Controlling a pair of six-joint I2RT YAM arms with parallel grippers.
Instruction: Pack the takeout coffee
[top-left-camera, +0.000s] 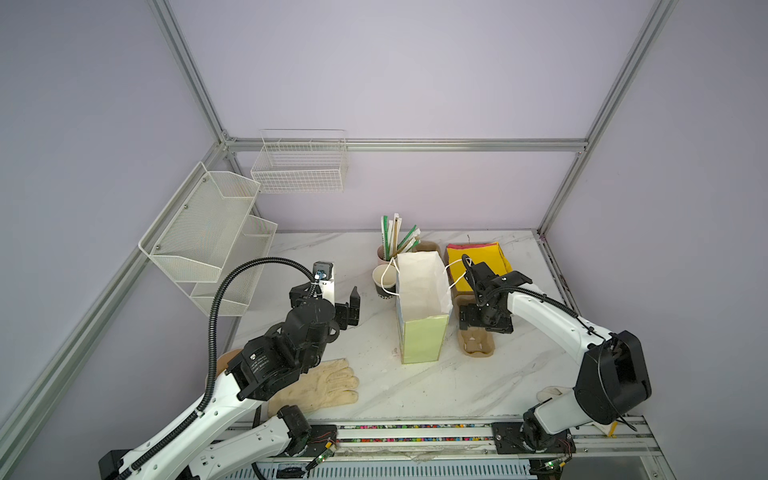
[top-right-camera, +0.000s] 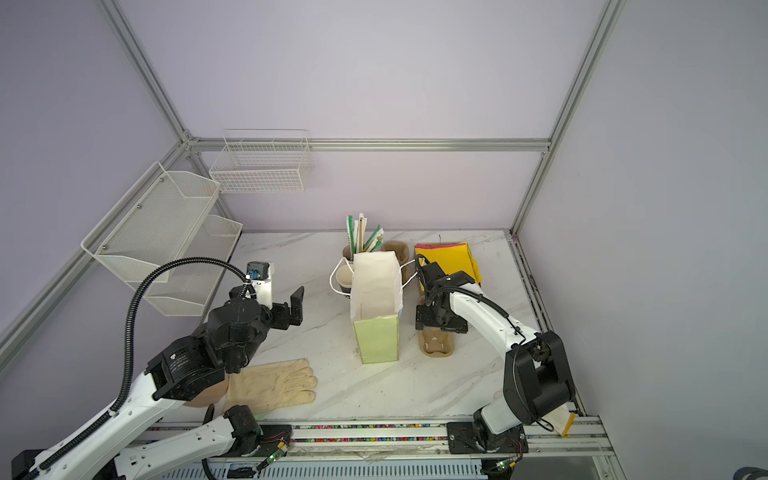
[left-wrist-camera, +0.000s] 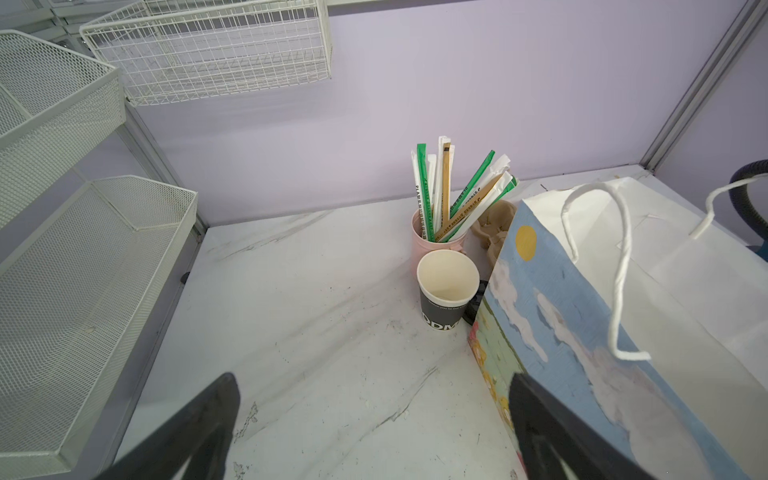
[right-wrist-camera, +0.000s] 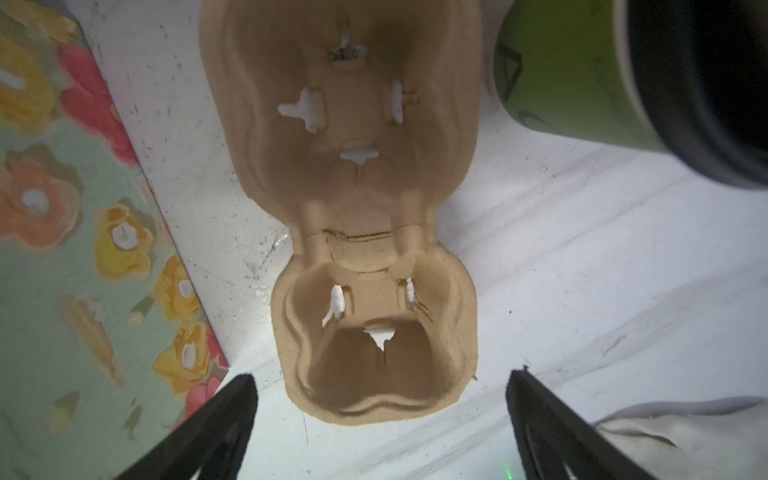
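Right pincer (right-wrist-camera: 380, 376) wide, nose-down above brown cup carrier (right-wrist-camera: 357, 195)

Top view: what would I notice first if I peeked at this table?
A tall paper bag stands open in the middle of the table, green on its near side. Behind it, straws poke out of a pink cup, and a bright yellow stack lies at the back right. A cream glove lies flat at the front left.
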